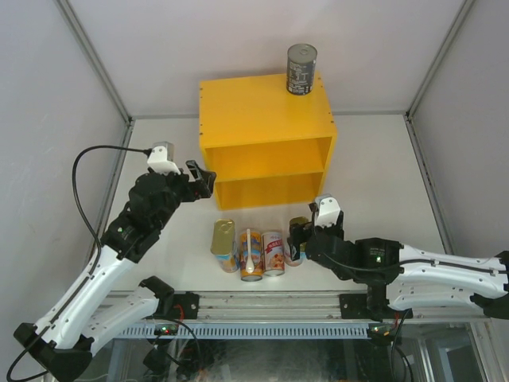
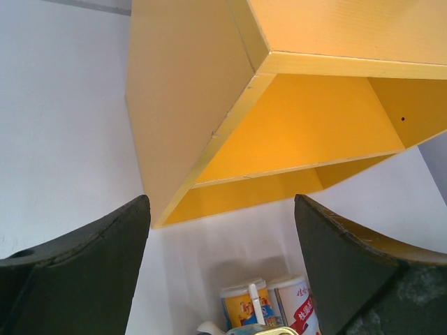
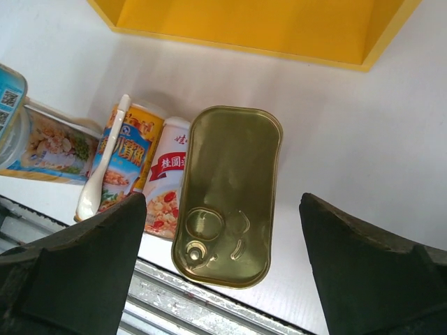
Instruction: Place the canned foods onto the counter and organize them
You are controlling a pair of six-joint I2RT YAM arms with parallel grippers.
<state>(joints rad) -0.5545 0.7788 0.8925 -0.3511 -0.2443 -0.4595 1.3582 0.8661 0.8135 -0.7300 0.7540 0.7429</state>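
The yellow counter (image 1: 266,143) stands at the back with a dark grey can (image 1: 301,70) upright on its top right corner. In front of it stand a gold-lidded teal tin (image 1: 223,243), an orange-blue can with a white spoon (image 1: 251,256), a white-red can (image 1: 273,253) and a second gold-lidded tin (image 1: 299,226). My right gripper (image 1: 298,239) is open over this second tin (image 3: 227,195), its fingers apart from it on either side. My left gripper (image 1: 203,179) is open and empty beside the counter's left front corner (image 2: 209,139). No other cans are in view.
The row of cans stands close to the table's near edge and its metal rail (image 3: 209,314). Both counter compartments (image 2: 307,132) look empty. White walls enclose the table on the left, the right and at the back.
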